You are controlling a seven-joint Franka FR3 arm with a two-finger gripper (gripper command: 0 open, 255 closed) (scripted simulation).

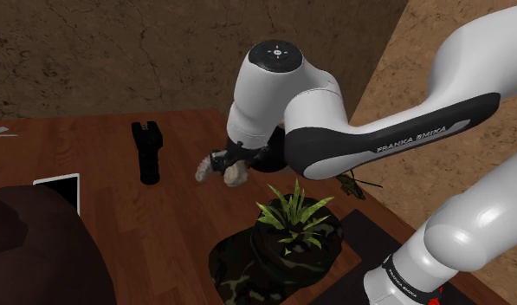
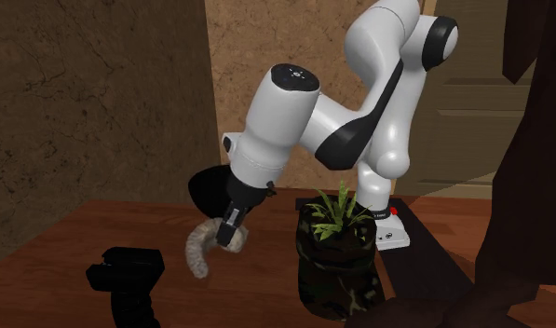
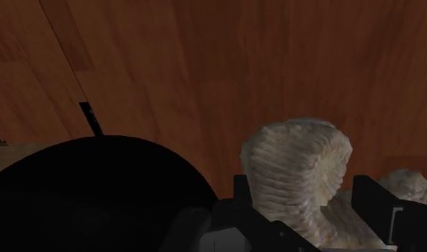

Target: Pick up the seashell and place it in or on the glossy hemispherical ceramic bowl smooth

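A pale, ribbed, curved seashell (image 3: 297,168) is clasped between my black fingers (image 3: 242,195). My gripper (image 3: 305,204) is shut on it above the wooden table (image 3: 204,64). In the second exterior view the shell (image 2: 201,250) hangs curling down from the gripper (image 2: 231,231), off the tabletop. In the shoulder view the shell (image 1: 204,169) pokes out below and to the left of the gripper's fingers. The bowl (image 2: 209,189) is glossy black and rounded, just behind the hand. In the wrist view the bowl (image 3: 90,193) lies close beside the gripper.
A leafy plant in a camouflage pot (image 1: 287,238) stands near the stand, close to the arm (image 2: 336,252). A black upright object (image 1: 146,152) stands on the table's far side (image 2: 127,275). A white-framed dark tablet (image 1: 59,186) lies at the shoulder view's left.
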